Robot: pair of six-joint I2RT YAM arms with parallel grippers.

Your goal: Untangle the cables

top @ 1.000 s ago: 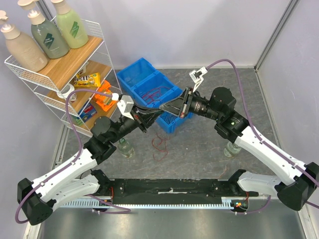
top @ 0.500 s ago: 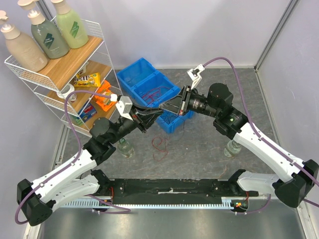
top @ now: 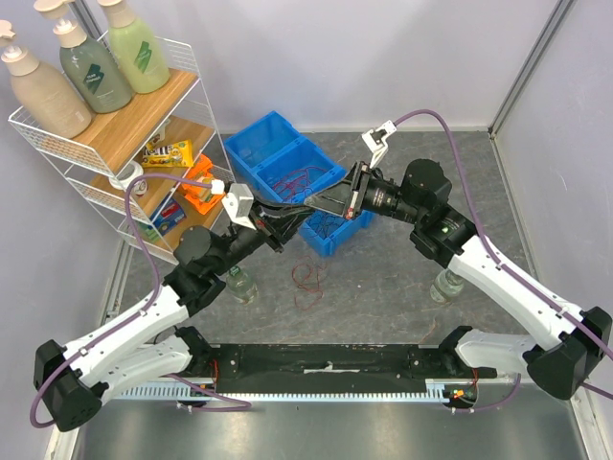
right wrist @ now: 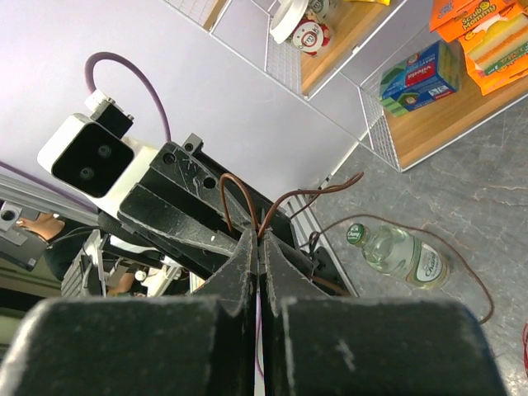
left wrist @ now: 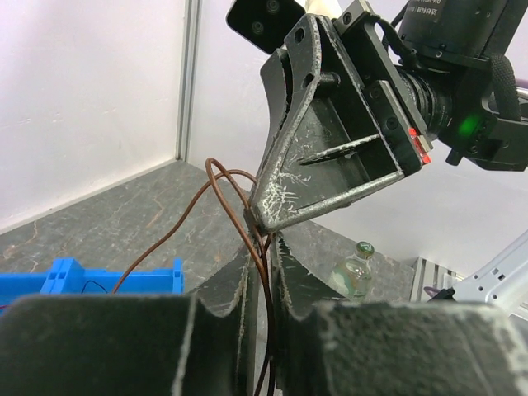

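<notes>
The grey stone-patterned table [top: 402, 287] carries a white wire rack [top: 57, 144] at far left (lotion bottles on top, snack boxes on the shelves below). Just right of it sits a blue bin [top: 263, 134] divided into compartments. Above the near end of the bin the two arms meet tip to tip.

The left gripper [top: 292, 215] has its fingers pressed together on a thin brown-red wire [left wrist: 216, 177], which runs down between them in the left wrist view. The right gripper [top: 312, 206] is clamped on the same wire, fingers together, with the strand rising in a small loop just past the tips. The two pinch points sit right beside each other, nearly touching.

More of the cables [top: 287, 180] lie as loose red and black loops inside the bin. One small red coil [top: 306, 281] lies on the table, just near of the bin and apart from both grippers.
</notes>
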